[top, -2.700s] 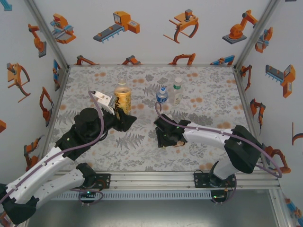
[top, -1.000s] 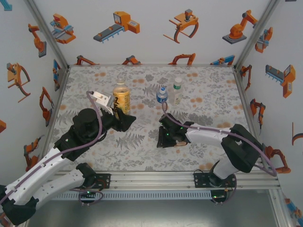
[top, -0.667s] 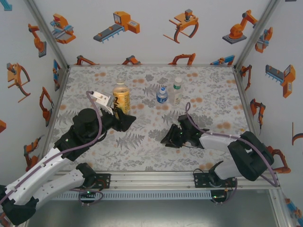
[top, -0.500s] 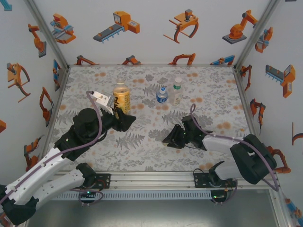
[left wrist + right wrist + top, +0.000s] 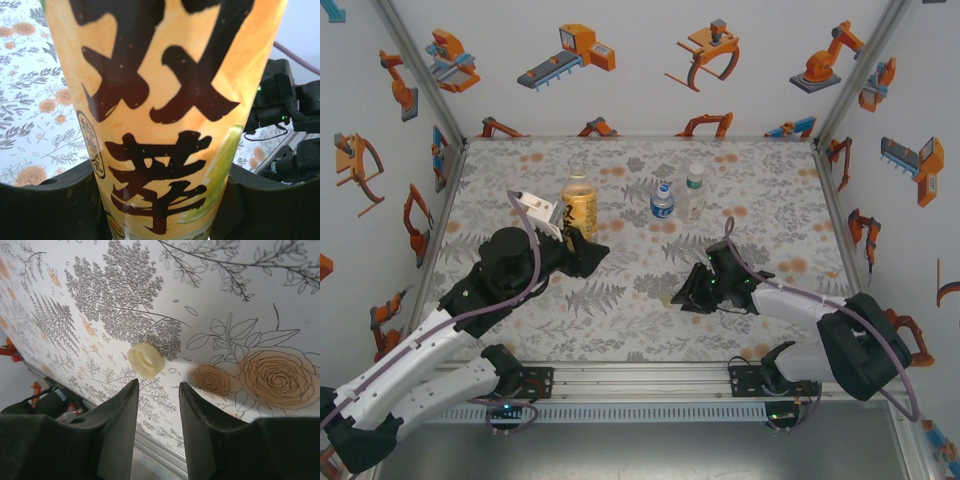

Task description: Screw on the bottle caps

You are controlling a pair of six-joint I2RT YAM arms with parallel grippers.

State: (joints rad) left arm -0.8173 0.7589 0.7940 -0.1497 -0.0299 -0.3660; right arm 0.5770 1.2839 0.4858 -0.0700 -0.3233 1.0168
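Yellow-labelled and upright, a bottle (image 5: 579, 205) stands on the left of the floral mat (image 5: 770, 190), with the left gripper (image 5: 582, 248) clamped round its lower body. Further right, the blue-labelled bottle (image 5: 662, 201) and the green-and-white bottle (image 5: 694, 192) stand just beside each other. At the near right, the right gripper (image 5: 159, 386) hangs low, fingers slightly parted and empty, a pale cap (image 5: 145, 360) lying on the mat just beyond their tips.

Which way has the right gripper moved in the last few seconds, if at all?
Yes. The right gripper has shifted rightward and back toward its base, farther from the blue-labelled bottle.
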